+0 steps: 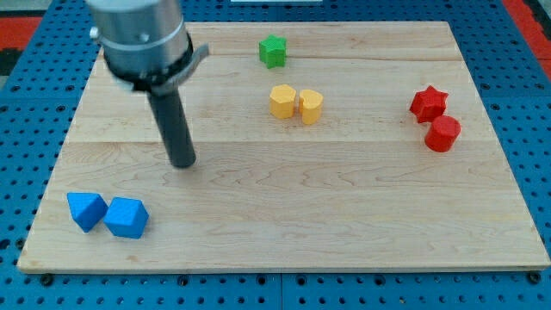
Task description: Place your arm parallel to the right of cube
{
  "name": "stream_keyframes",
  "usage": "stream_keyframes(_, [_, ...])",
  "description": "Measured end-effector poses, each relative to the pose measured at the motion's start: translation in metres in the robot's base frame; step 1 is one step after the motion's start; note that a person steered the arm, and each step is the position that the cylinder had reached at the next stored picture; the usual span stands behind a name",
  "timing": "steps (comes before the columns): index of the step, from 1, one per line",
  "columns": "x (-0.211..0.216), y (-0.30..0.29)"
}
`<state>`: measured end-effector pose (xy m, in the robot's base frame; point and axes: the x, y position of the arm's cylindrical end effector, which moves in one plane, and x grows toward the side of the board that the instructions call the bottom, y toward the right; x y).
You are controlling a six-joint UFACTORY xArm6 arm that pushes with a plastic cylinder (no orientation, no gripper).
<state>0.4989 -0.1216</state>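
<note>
Two blue blocks lie at the view's bottom left: a blue cube (pixel 86 210) and, touching its left side, a second blue block (pixel 127 217) of triangular shape. My tip (pixel 183 164) is the lower end of the dark rod. It rests on the wooden board above and to the right of both blue blocks, with a clear gap between it and them.
A green star block (pixel 273 51) sits near the view's top centre. Two yellow blocks (pixel 282 101) (pixel 311 106) touch each other below it. A red star block (pixel 428 103) and a red round block (pixel 442 133) sit at the right. The board's edge (pixel 275 269) runs along the bottom.
</note>
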Motion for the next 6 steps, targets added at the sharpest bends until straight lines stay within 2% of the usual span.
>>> stream_keyframes(2, [0.010, 0.001])
stream_keyframes(3, [0.059, 0.001])
stream_keyframes(4, [0.064, 0.001])
stream_keyframes(5, [0.095, 0.001])
stream_keyframes(6, [0.109, 0.001])
